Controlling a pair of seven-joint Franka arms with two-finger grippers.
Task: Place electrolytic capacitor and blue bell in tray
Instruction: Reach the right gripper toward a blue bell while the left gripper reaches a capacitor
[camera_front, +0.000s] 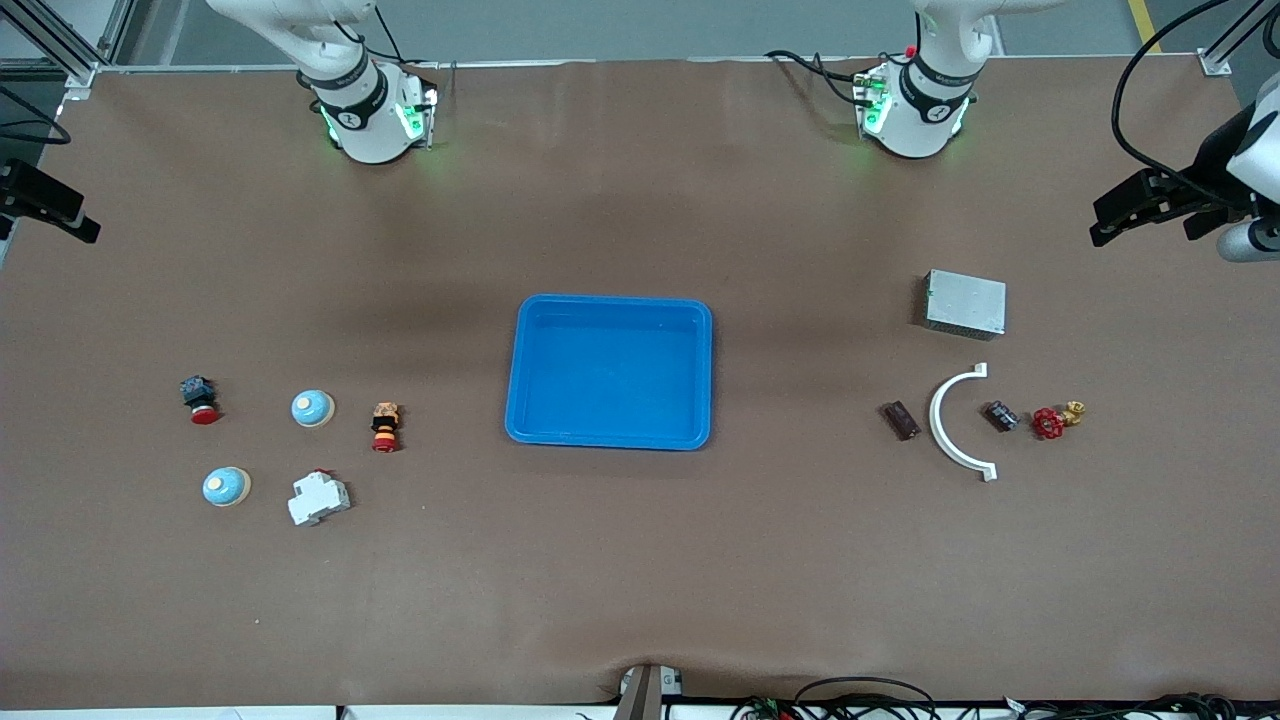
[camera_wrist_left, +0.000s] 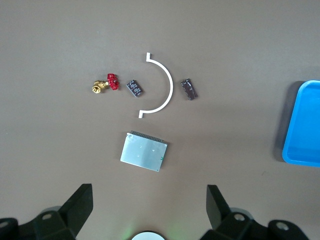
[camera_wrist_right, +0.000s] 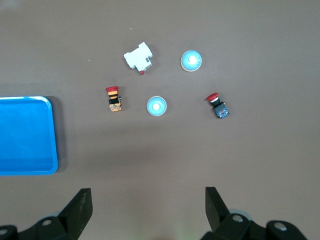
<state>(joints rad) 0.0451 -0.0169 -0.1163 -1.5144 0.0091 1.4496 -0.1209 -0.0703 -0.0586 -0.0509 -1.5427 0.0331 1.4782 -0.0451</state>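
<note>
Electrolytic capacitor (camera_front: 900, 420) lying flat, long axis slanting toward tray (camera_front: 609, 440)

With the clock read on the front view, a flat grey rectangular metal box (camera_front: 965, 303) lay toward the left arm's end of the table. At its six o'clock lay a white plastic half-ring bracket (camera_front: 950, 420) with small square tabs at both ends, its open side facing three o'clock. A small brass valve with a red handwheel (camera_front: 1055, 420) lay at the bracket's three o'clock, apart from it.

Toward the right arm's end, a white plastic circuit breaker (camera_front: 318, 498) lay tilted. An orange-bodied push button with a red cap (camera_front: 385, 426) lay between its one and two o'clock. A dark-bodied push button with a red mushroom cap (camera_front: 200, 400) lay at the orange one's nine o'clock, well apart.
</note>
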